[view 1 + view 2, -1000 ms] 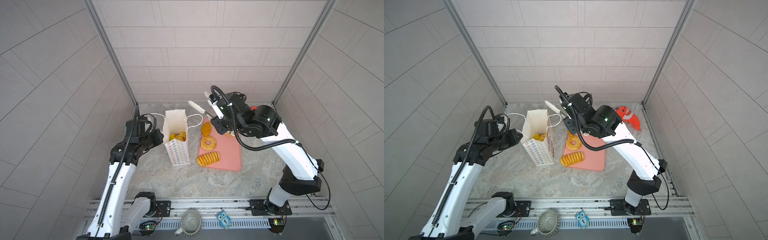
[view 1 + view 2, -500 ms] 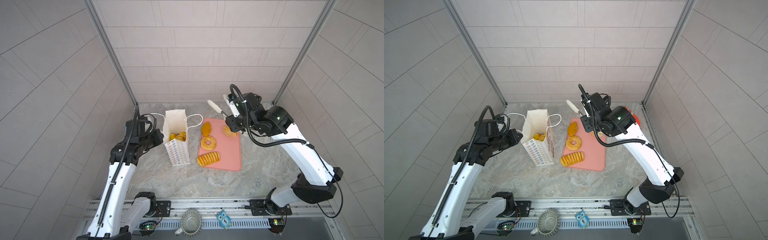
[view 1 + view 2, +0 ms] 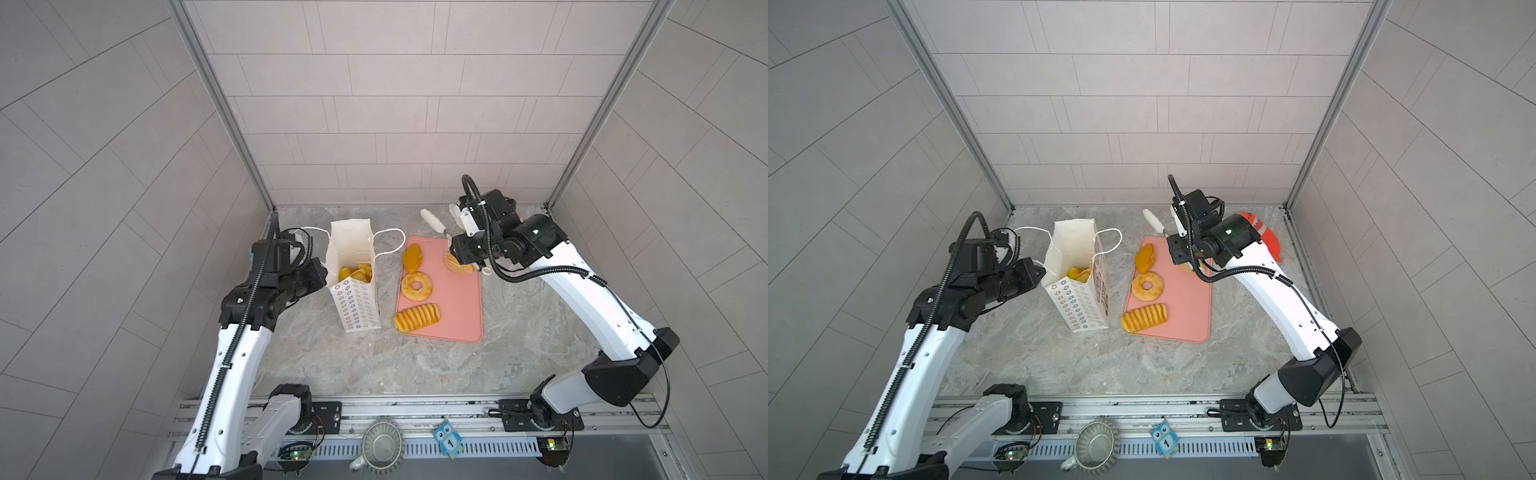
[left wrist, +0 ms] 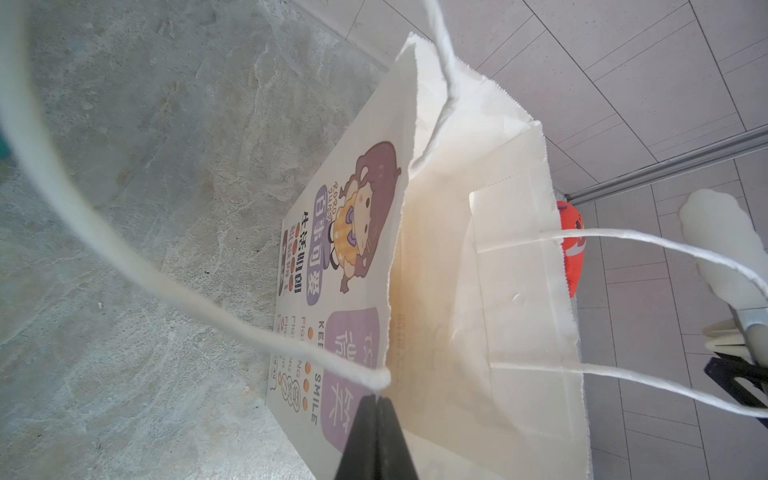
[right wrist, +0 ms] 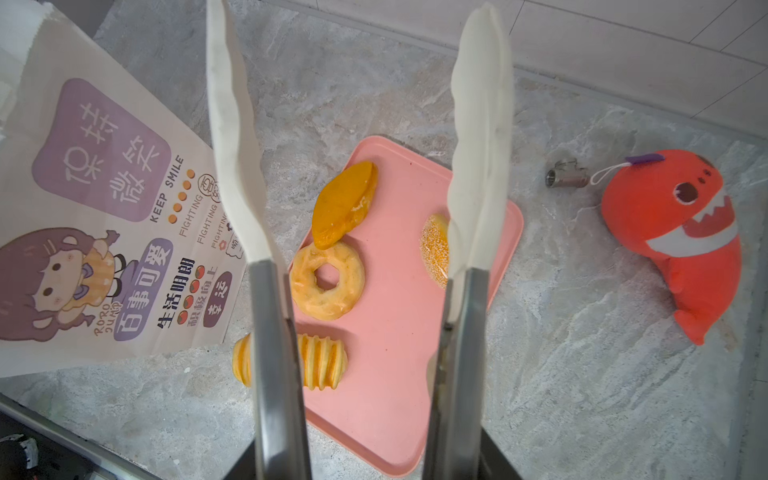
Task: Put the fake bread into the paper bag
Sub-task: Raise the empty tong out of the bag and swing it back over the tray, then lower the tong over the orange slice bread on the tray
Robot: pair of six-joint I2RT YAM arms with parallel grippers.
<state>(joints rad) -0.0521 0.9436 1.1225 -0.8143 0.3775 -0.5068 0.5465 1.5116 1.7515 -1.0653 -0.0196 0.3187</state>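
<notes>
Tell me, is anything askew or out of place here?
The ridged roll overhangs the pink tray toward the paper bag. A red plush fish and a small metal fitting lie on the table off the tray; neither is bread.

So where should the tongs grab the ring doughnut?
Probably from above, since the ring doughnut lies flat on the pink tray. Put one tip of the tongs on its side toward the paper bag, one toward the bare tray; the oval loaf touches its far edge.

Matt white paper bag, plush fish
</notes>
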